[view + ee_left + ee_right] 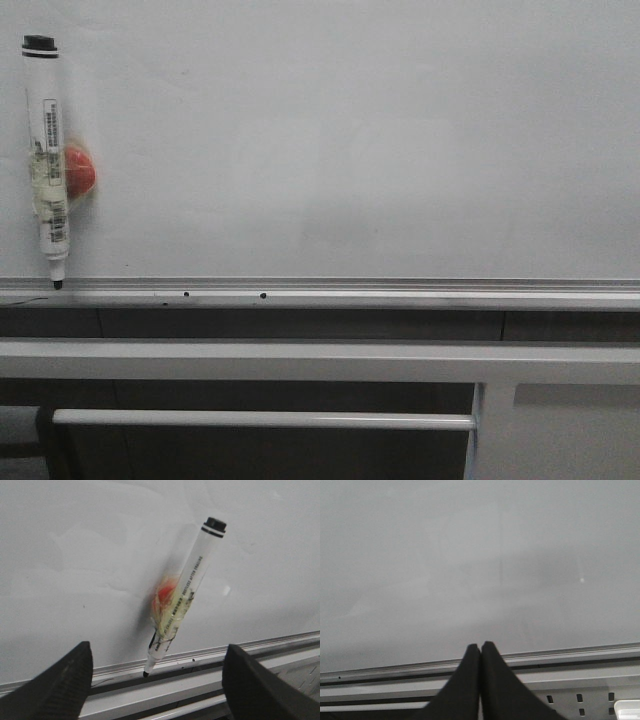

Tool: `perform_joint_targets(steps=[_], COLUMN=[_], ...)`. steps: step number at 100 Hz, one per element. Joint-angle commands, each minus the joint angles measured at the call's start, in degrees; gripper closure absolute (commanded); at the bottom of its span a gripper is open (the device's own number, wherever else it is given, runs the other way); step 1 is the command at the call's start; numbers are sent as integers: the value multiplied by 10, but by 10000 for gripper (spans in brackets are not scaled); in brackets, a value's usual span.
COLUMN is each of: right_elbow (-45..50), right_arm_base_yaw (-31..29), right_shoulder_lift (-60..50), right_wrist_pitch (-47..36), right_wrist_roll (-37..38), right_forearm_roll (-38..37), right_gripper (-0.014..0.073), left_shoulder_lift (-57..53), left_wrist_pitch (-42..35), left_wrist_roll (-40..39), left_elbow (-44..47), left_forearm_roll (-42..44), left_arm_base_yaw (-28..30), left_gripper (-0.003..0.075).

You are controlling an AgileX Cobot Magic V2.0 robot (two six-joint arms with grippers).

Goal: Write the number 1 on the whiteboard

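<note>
step: marker pickup, nothing written | whiteboard [350, 130] filled upper frame, bare | marker [48, 160] hung far left | left gripper [155, 680] wide open, empty | right gripper [480, 652] closed, empty | next: grasp marker barrel squarely

The whiteboard [380, 140] face lies bare across its middle and right, giving an end effector free approach there. The only obstacle on it is a marker [47, 160] stuck upright at the far left over a red blob [79, 172], its tip touching the bottom rail [400, 293]. In the left wrist view the left end effector [157, 680] has its jaws spread wide, with the marker [182, 597] lying in line between them. Below the rail, grey metal bars [300, 362] run across, blocking low approach.
</note>
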Motion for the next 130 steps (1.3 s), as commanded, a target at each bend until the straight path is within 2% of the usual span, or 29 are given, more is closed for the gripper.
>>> perform_joint_targets(steps=[1,21,35,63,79,130], right_elbow=[-17,-17,-17,-17,-17,-17], right_arm_base_yaw=[1,1,1,1,1,1], right_shoulder_lift=[12,12,12,12,12,12], right_wrist_pitch=[-42,-42,-42,-42,-42,-42], right_wrist_roll=[1,1,1,1,1,1], right_forearm_roll=[2,2,2,2,2,2], right_gripper=[643,643,643,643,643,643], left_shoulder_lift=[64,195,257,342,384,413], left_wrist_pitch=[-120,-240,-305,-369,-416,-423], left_wrist_roll=[-5,-5,-5,57,86,90], left_elbow=[-15,-15,-15,-17,-18,-51], left_forearm_roll=[-7,-21,-43,-147,-177,-201], left_arm_base_yaw=[0,-1,-41,-132,-146,-146], left_gripper=[230,230,230,230,230,230])
